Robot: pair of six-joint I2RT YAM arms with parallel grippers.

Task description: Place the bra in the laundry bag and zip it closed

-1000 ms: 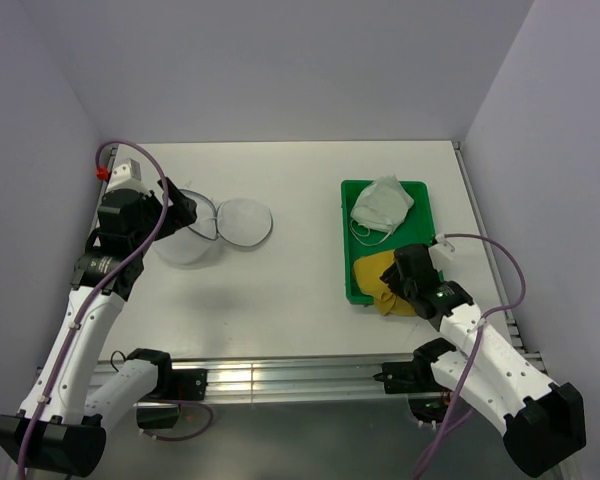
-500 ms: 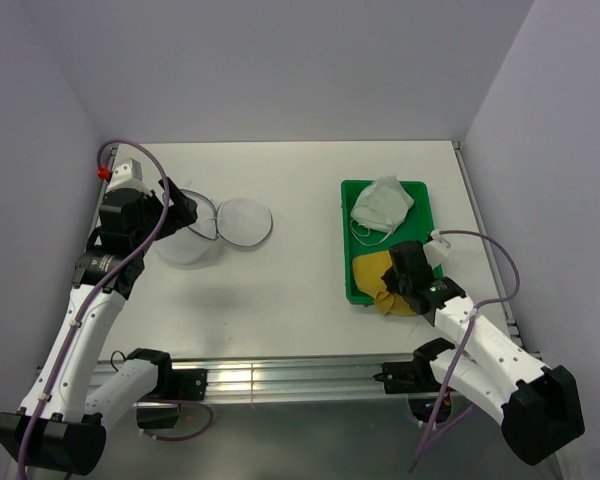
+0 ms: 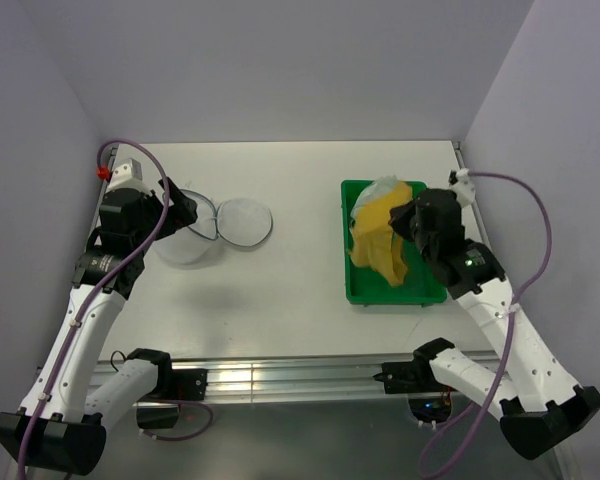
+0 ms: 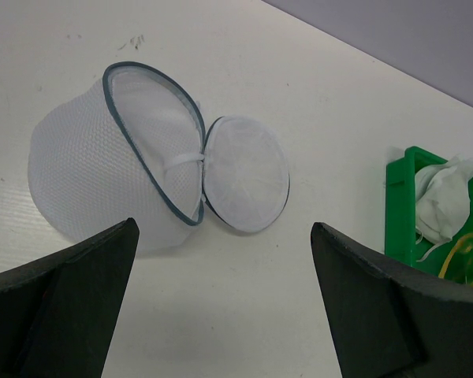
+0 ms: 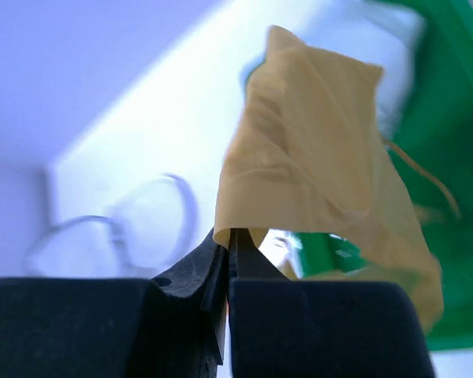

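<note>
White worktop (image 3: 310,290) under me, pale lilac walls (image 3: 280,60) on three sides. My right end effector (image 5: 230,236) is pressed together on the mustard-yellow soft fabric bra (image 3: 378,240), which hangs over the green rectangular plastic tray (image 3: 420,292). My left end effector (image 4: 222,228) is spread wide near the round translucent white mesh laundry bag (image 4: 118,165), which lies unzipped on the left. From above, the bra hides most of the white-grey fabric garment (image 4: 441,201), and my right wrist view is blurred.
</note>
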